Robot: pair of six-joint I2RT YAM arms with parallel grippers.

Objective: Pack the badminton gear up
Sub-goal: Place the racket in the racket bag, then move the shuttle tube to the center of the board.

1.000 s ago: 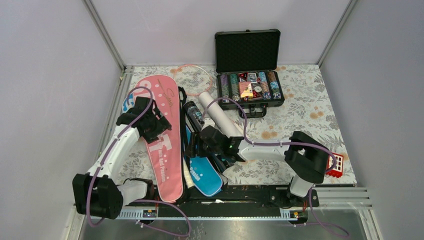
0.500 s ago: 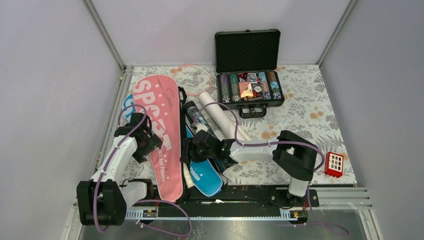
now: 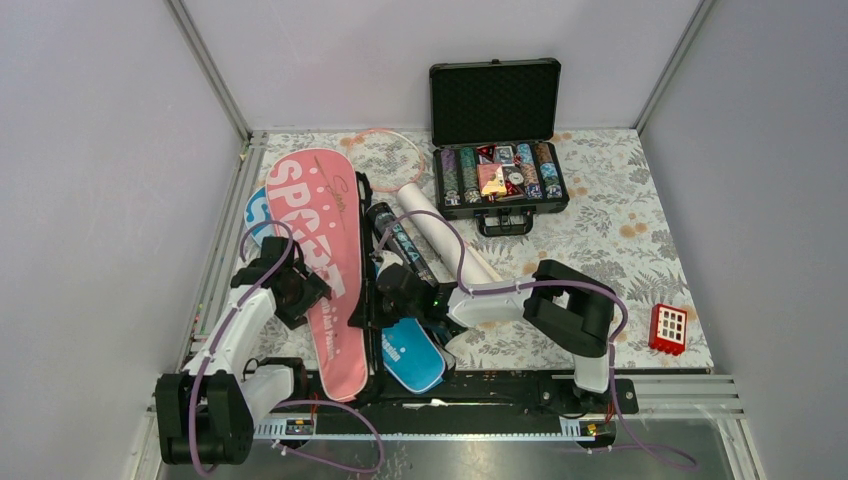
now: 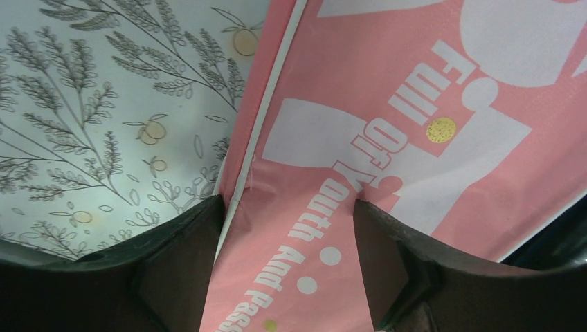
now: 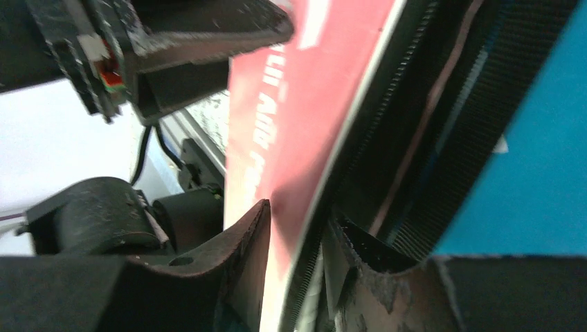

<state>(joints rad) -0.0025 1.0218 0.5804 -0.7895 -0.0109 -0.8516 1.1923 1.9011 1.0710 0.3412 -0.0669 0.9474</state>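
The pink "SPORT" cover (image 3: 325, 260) lies lengthwise at the left of the mat. My left gripper (image 3: 297, 296) is low over its left edge; in the left wrist view (image 4: 287, 205) the jaws are open and straddle the white-piped edge of the pink cover (image 4: 387, 138). My right gripper (image 3: 384, 297) is at the cover's right edge; in the right wrist view (image 5: 299, 218) the jaws are nearly together, pinching the edge of the pink cover (image 5: 304, 90). The blue cover (image 3: 410, 352) lies just right of it and shows in the right wrist view (image 5: 526, 138). A dark tube (image 3: 400, 237), a white tube (image 3: 445, 237) and a pink racket head (image 3: 392, 157) lie behind.
An open black case of poker chips (image 3: 500, 170) stands at the back centre. A small red block with white squares (image 3: 668, 328) sits at the near right. The metal rail (image 3: 660, 390) runs along the near edge. Grey walls enclose the mat on three sides.
My left gripper has moved nearer along the pink cover's left edge, uncovering the "SPORT" lettering. My right gripper has moved left to the cover's right edge.
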